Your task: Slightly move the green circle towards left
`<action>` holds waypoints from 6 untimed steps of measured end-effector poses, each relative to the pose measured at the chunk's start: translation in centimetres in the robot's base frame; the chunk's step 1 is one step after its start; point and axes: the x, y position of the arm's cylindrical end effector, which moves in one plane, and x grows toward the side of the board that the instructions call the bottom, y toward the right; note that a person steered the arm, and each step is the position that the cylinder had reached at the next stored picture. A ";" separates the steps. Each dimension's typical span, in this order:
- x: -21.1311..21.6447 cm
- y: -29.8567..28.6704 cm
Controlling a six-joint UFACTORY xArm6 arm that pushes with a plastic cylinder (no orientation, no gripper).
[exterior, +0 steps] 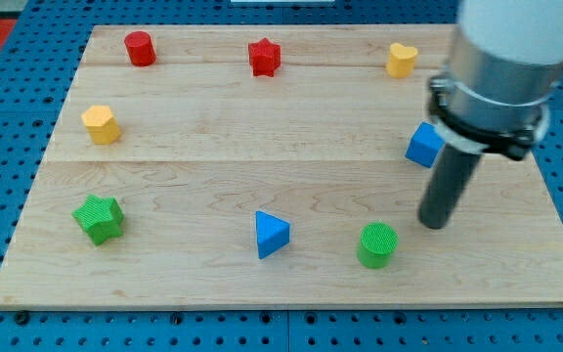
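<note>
My tip (435, 223) seems just right of the green circle (377, 244), apart.

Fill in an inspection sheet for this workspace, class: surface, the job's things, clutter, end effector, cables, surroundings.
Surface: wooden board, flat, with blocks spread around its edges.
Job's things: green circle stands near the view's bottom, right of centre, untouched.
Clutter: blue triangle left of the circle; green star; yellow hexagon; red cylinder; red star; yellow heart; blue block, partly hidden by the rod.
End effector: my tip is just up and right of the green circle, apart from it.
Cables: nothing seen.
Surroundings: blue perforated base around the board.
</note>
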 end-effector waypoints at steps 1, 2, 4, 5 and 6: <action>4.6 0.3; 5.1 -2.0; 2.9 -7.9; 6.2 -4.4; 4.6 -7.4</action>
